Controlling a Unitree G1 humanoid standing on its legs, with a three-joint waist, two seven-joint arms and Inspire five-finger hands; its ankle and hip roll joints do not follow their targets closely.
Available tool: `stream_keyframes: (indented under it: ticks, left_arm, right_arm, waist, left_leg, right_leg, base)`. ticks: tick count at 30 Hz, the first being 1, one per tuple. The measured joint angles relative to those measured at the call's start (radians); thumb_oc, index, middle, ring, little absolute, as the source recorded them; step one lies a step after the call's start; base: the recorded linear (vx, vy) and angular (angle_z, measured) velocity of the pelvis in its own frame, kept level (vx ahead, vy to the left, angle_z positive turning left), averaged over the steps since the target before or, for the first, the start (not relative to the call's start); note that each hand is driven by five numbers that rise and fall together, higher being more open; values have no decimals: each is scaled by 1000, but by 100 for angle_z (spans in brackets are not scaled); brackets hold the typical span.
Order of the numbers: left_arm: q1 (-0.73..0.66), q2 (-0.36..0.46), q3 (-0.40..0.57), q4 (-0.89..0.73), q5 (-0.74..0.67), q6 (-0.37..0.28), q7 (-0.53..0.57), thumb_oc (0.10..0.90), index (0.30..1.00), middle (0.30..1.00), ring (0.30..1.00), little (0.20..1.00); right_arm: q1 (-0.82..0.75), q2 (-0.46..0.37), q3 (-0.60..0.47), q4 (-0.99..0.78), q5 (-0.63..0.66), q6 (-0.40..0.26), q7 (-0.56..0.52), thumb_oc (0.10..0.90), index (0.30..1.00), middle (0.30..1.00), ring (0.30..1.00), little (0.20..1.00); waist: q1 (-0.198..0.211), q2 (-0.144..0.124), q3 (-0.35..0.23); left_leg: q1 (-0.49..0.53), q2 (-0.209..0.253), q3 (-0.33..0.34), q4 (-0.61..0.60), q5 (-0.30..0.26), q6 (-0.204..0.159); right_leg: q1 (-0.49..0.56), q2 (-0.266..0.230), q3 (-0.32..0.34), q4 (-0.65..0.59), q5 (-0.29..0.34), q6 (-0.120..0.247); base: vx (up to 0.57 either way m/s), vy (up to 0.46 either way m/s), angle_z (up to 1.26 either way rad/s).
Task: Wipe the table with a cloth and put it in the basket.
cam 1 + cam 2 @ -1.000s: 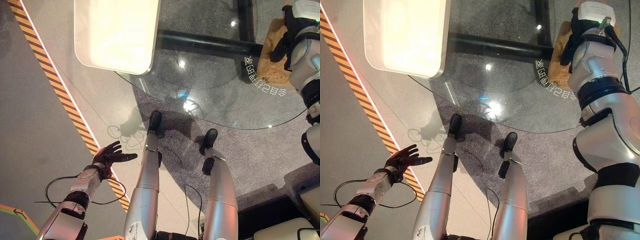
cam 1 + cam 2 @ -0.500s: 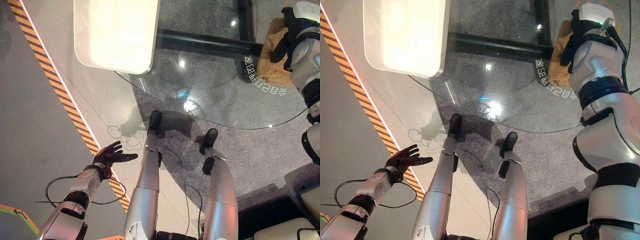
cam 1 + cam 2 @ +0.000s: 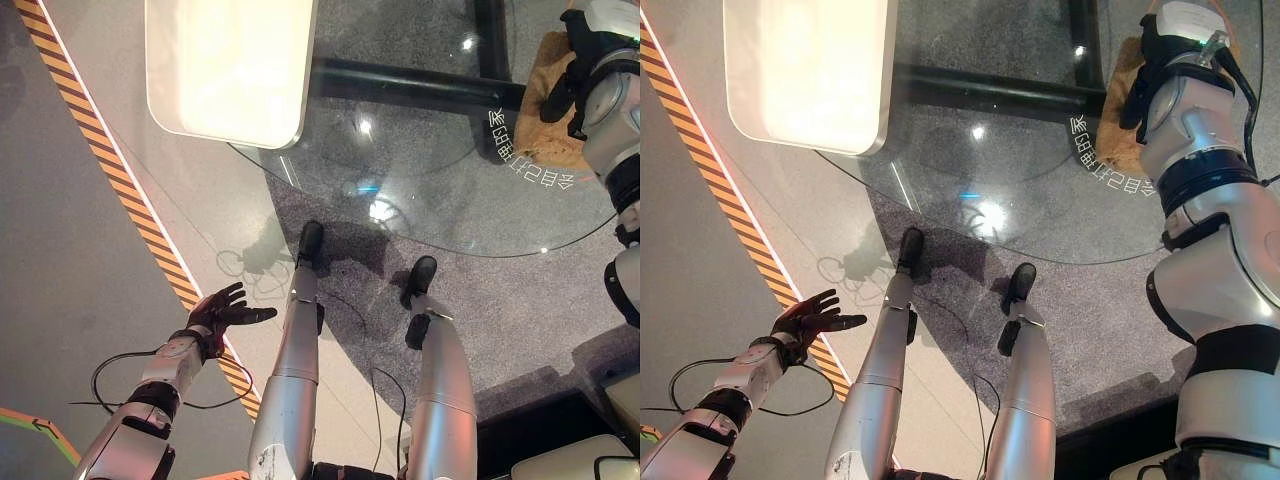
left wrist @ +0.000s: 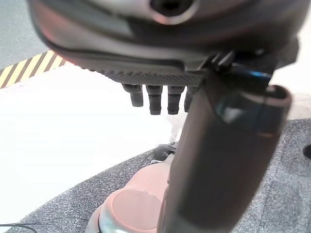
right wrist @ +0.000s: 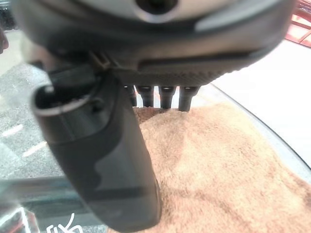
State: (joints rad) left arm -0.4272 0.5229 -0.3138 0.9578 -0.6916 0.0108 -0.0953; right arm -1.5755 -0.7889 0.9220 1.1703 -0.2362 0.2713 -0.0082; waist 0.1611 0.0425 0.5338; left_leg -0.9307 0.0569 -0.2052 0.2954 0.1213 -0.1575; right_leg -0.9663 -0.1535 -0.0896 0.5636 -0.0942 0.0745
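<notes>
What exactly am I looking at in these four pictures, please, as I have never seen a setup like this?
This is a two-legged humanoid robot with two silver-grey arms and dark hands. Two pictures come from a stereo camera on its head, looking down. The other two come from cameras on its wrists, looking along each hand.

In front of it stands a round glass table. A tan cloth lies on the table's far right part. The right hand is spread over the cloth with its fingers straight, their tips at the fabric, in a wiping pose rather than a grasp. The left hand hangs open low at the robot's left side, above the floor near a striped yellow-and-black line, and holds nothing. A pale rounded tray sits on the table's left part.
</notes>
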Motion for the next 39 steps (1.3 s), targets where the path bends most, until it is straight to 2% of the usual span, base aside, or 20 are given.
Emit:
stream_keyframes:
  ticks: [39]
  left_arm:
    - [0,0,-6,-2,0,2,-1,800,900,900,900,900]
  right_arm:
    - [-9,-1,0,1,0,1,5,100,300,300,300,200]
  waist:
    - [0,5,-2]
  left_leg:
    - [-2,0,0,1,0,0]
  right_leg:
    - [-1,0,0,-1,0,0]
  base:
    - [0,0,0]
